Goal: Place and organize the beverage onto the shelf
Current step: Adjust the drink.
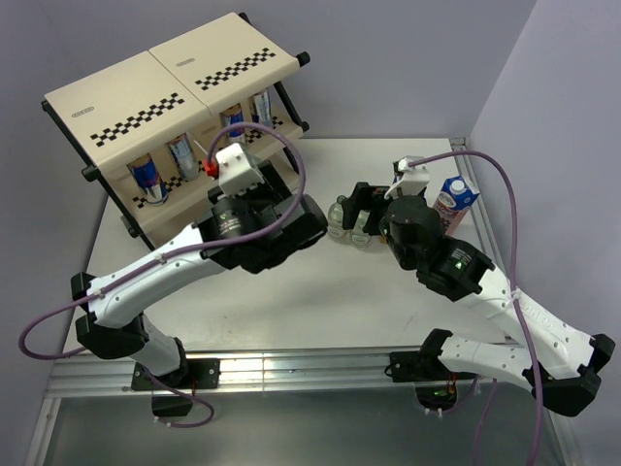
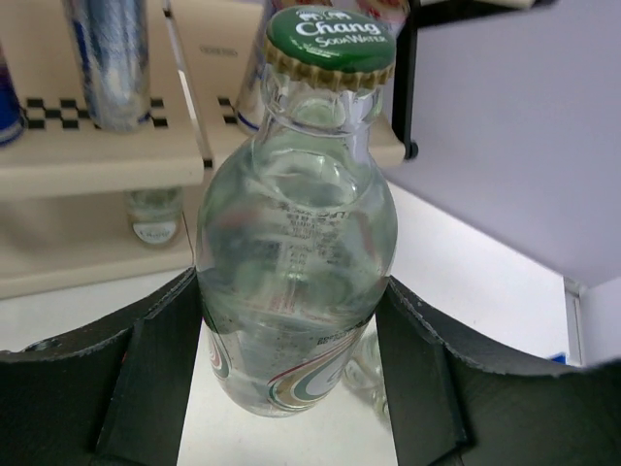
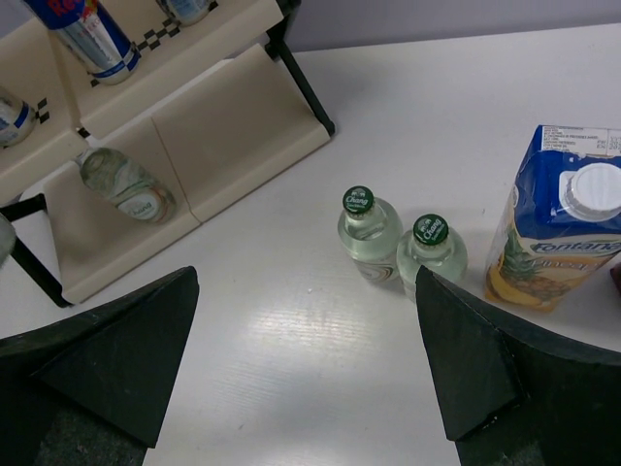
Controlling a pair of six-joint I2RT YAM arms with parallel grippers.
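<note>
the black fingers [image 2: 160, 359] of the left gripper [image 2: 291, 383] pinch a clear glass bottle with a green crown cap [image 2: 296, 252], one pad on each flank of its body. its base is clear of the white table [image 2: 456, 252]. just beyond it stands the cream-panelled shelf with black tube frame and checkered strips [image 1: 165, 97]. its middle tier holds slim blue-and-silver cans [image 2: 109, 58], and its lowest tier holds one more clear bottle [image 3: 124, 184].

the right gripper [image 3: 306, 277] has its fingers [image 3: 466, 359] spread wide around nothing. it hangs above two green-capped clear bottles [image 3: 367, 228] [image 3: 432, 248] that stand on the table just beside each other. a blue-and-yellow pineapple juice carton with a white screw cap [image 3: 553, 243] is close on their right side.

the step in hand looks to be shelving the bottles: one is already on the rack, one is gripped and near it, and two wait with the carton.

next, the left arm should carry its bottle onto the lowest tier beside the one already there, keeping the cap under the tier above and off the black tube. it should open only once the base sits flat. the right arm must drop around a single bottle without nudging the bottle next to it.
</note>
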